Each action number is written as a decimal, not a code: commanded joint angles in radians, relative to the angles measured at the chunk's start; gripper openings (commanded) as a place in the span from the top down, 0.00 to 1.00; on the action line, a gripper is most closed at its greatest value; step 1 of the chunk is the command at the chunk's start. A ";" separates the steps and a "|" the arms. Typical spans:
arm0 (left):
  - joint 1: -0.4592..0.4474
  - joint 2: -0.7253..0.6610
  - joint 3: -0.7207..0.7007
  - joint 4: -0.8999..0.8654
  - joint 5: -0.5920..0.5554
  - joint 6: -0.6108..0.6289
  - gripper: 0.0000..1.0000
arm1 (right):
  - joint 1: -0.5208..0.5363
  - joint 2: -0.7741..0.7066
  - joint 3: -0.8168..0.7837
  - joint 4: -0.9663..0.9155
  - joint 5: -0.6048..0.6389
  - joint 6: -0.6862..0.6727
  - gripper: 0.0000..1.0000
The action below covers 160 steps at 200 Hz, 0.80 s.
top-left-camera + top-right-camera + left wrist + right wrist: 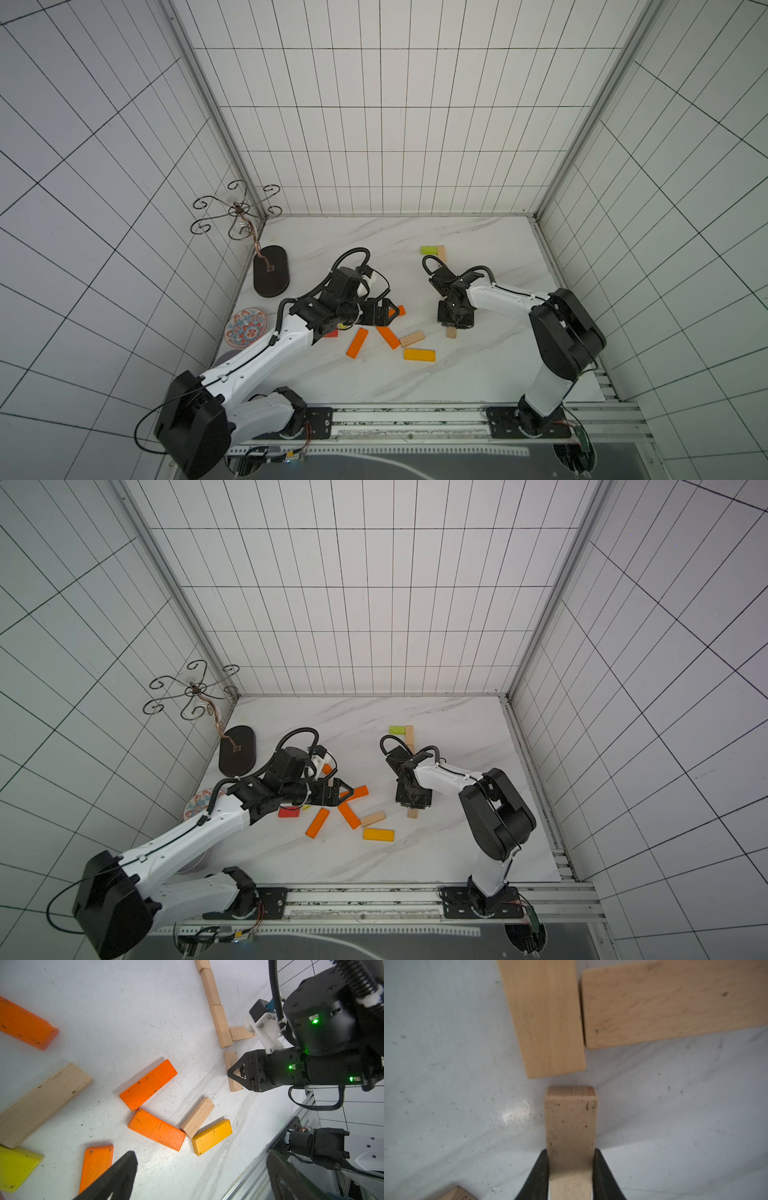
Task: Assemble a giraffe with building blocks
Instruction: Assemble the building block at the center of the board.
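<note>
Clamping pale block, right jaws

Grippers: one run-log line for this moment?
right gripper: shut on pale block | gap to pale row | left gripper: open, empty

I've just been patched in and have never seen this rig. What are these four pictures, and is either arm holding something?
Two robot arms stand at a white table, each ending in a two-fingered hand. Two pictures look down on the whole scene from one overhead camera pair; the other two come from a camera on each wrist. On the table lie loose orange blocks, a yellow block and a line of pale blocks with a green block at its far end. A patterned plate and dark stand base sit aside. The left hand is open and empty. The right hand is shut on a pale block, just short of that line.
</note>
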 commanded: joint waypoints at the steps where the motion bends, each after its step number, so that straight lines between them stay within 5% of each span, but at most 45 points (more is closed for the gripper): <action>1: 0.004 0.008 0.022 0.018 -0.008 0.008 0.03 | -0.013 0.060 0.024 -0.001 0.021 -0.009 0.75; 160: 0.019 0.015 0.015 0.027 0.005 0.013 0.03 | -0.021 0.101 0.072 -0.001 0.027 -0.011 0.74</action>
